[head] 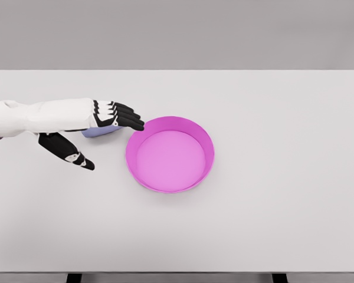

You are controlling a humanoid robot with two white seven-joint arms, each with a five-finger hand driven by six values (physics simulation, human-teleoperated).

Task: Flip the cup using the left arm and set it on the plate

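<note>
- Pale lavender cup (pixel 101 131), mostly hidden under the left hand (pixel 100 127), lies at nine o'clock beside the plate (pixel 205 138).
- Fingers extended over it, thumb spread; grip cannot be told.
- Plate is magenta, round, high-rimmed.

You are looking down at a white table (pixel 271 224) that fills most of the view, its top matte and evenly lit, with only soft shadows. Behind its far edge runs a plain grey wall (pixel 177 32), bare and slightly darker toward the top. Below the near edge, two dark pieces (pixel 74 277) show, probably table legs.
</note>
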